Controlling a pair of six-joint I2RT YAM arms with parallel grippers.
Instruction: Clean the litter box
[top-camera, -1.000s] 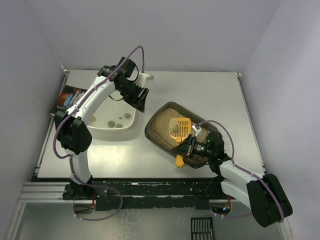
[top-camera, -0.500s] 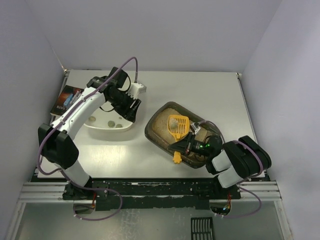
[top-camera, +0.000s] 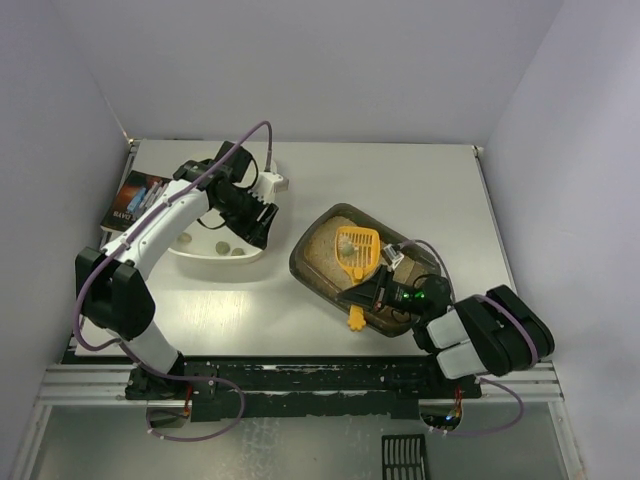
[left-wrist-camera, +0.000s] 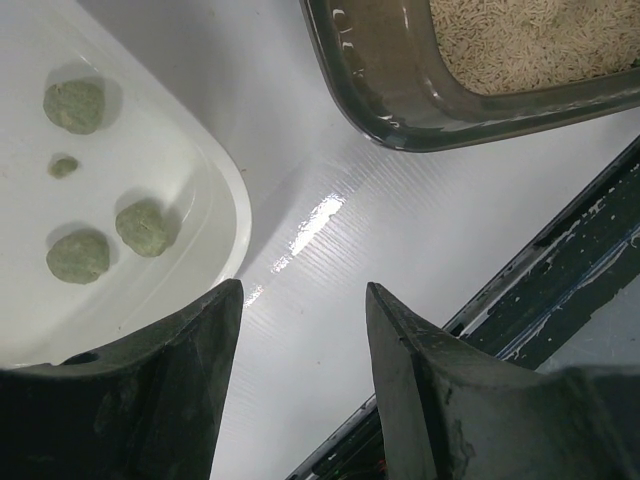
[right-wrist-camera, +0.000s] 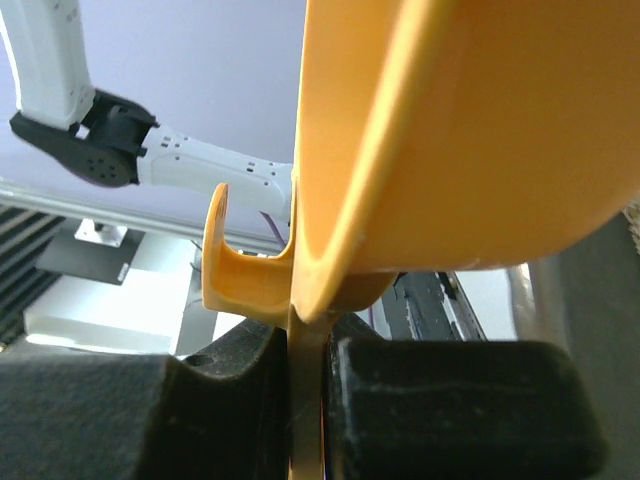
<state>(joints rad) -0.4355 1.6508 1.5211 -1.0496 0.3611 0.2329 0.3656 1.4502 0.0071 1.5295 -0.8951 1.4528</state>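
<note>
Litter box (top-camera: 297, 262) sits right of centre on the table (top-camera: 430, 190), skewed: long axis runs far-left to near-right, with sand showing in the far-left half. Scoop (top-camera: 357, 250), yellow, has its head over the sand approx mid-box, and its handle points near, poking out past the near rim. Right gripper (top-camera: 372, 293) is clenched on that handle, low over the box's near-right end. Its wrist view shows the thin handle pinched in the jaws w/ the bowl (right-wrist-camera: 450, 130) rearing above, underside to camera, so can't tell if anything's in it. Left gripper (top-camera: 258, 225) hangs at the near-right corner of the white tub (top-camera: 215, 257), jaws released, nothing btwn them. Its wrist view looks down on the tub rim, bare table and the box's left wall. Tub lies left of the box, apart from it, w/ a few grey-green clumps (left-wrist-camera: 78, 105) inside. Key relation: tub is left of the scoop head, across the box's short side, so a carry would prob. go leftward over the left rim, not along the long axis. Right arm is at the box and has the tool. Left arm is nearer the tub, about where a dump would land, so it may need to clear.
</note>
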